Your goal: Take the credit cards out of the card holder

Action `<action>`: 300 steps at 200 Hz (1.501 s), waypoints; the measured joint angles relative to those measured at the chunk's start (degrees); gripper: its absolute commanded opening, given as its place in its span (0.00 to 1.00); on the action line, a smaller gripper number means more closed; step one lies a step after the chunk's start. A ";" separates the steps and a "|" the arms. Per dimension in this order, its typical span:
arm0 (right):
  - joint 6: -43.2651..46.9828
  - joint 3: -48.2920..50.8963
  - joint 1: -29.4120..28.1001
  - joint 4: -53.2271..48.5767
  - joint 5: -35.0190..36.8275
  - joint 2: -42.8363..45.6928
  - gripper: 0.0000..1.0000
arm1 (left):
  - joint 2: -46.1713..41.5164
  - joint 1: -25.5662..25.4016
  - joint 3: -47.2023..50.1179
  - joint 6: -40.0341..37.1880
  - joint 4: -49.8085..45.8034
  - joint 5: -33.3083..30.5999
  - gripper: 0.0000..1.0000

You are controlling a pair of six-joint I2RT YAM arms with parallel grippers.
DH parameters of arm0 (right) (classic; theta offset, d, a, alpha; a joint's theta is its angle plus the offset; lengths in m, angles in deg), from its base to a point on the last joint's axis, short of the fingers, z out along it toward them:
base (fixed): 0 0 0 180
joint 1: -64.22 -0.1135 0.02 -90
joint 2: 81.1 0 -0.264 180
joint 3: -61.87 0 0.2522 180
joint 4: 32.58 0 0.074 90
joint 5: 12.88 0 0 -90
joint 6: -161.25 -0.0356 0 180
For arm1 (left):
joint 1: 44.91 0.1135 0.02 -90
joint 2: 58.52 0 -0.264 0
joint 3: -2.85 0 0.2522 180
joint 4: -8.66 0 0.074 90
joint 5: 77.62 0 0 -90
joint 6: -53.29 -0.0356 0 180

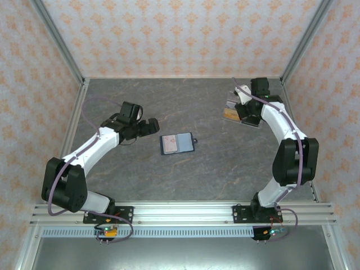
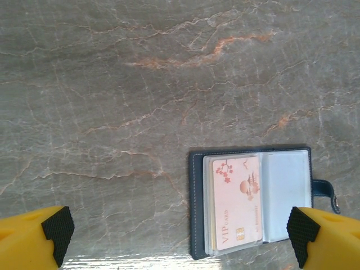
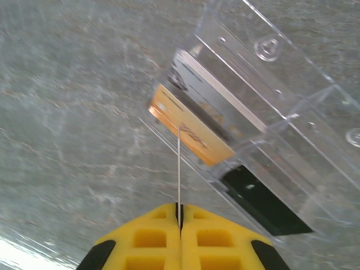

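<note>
From above, the card holder lies open and flat near the middle of the grey marbled bench, its small tab at its 3 o'clock edge. The left end effector is near it at its 10 o'clock, apart from it. The right end effector is well away at the holder's 2 o'clock, over a clear plastic box. At this range the fingers' spread cannot be read. The left wrist view supplies that. The two black pads sit at the frame's 8 and 4 o'clock corners, so the left end effector is spread fully wide with nothing in it. The card holder lies at 5 o'clock, navy outside with pale blue-grey clear sleeves inside. A pink VIP card with a blossom print and a gold chip sits in its left-hand sleeve. The right-hand sleeve looks empty, and the snap tab juts out at 3 o'clock. The right wrist view shows the right end effector at 6 o'clock, its yellow jaws pressed together on a credit card. That card is seen edge-on as a thin pale line rising toward 12 o'clock. Beyond it, at 1 to 3 o'clock, the clear plastic box holds an orange card, a stack of cards and something black.
</note>
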 measured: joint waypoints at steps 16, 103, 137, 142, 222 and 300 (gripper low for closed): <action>4.96 -0.92 2.27 -1.90 -0.02 -0.83 0.00 | 0.00 0.00 -0.68 -0.26 -0.74 -0.31 1.00; 20.50 -6.93 5.25 -8.63 1.81 -9.25 0.00 | 2.45 0.00 -3.32 -1.03 -1.73 -0.31 1.00; 22.36 -8.70 5.27 -10.21 3.67 -11.43 0.00 | 2.56 0.00 -3.34 -1.03 -1.79 -0.31 1.00; 22.53 -8.98 5.27 -10.36 3.91 -11.69 0.00 | 2.56 0.00 -3.34 -1.03 -1.84 -0.31 1.00; 24.46 -10.51 5.27 -11.47 5.84 -15.47 0.00 | 2.80 0.00 -3.61 -1.01 -2.03 -0.28 1.00; 24.92 -10.69 5.27 -12.09 4.17 -16.20 0.00 | 2.86 0.00 -3.93 -1.01 -2.34 -0.28 1.00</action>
